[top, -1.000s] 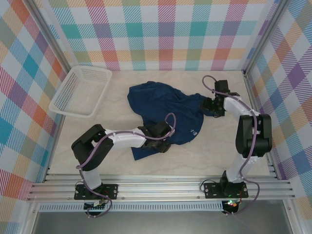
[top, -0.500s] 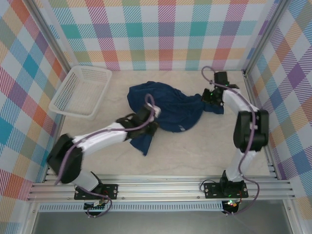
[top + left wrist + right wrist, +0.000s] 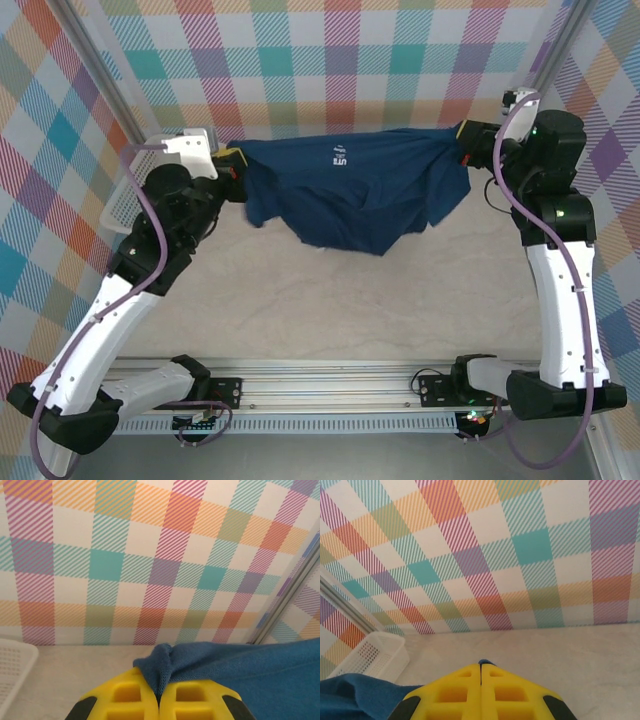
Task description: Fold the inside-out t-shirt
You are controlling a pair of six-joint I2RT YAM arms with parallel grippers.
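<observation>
The dark navy blue cotton t-shirt (image 3: 350,190) hangs in the air near the back wall, stretched between the two arms, its lower part sagging towards the pale table (image 3: 350,310). The left hand (image 3: 232,162) is clamped on a bunched corner of cloth, its yellow fingertips (image 3: 135,700) pressed together around it. The right hand (image 3: 466,134) is closed too, but its wrist view shows just a sliver of blue at the tip, so that pinch looks thin.

To my eye this is the spreading step before laying the shirt flat. Done well, both hands would stay level and go no wider apart, since more pull could slip the right corner. Lowering so the hanging edge meets the table first should lay it smooth, clear of the white plastic mesh basket (image 3: 122,208) on the left.
</observation>
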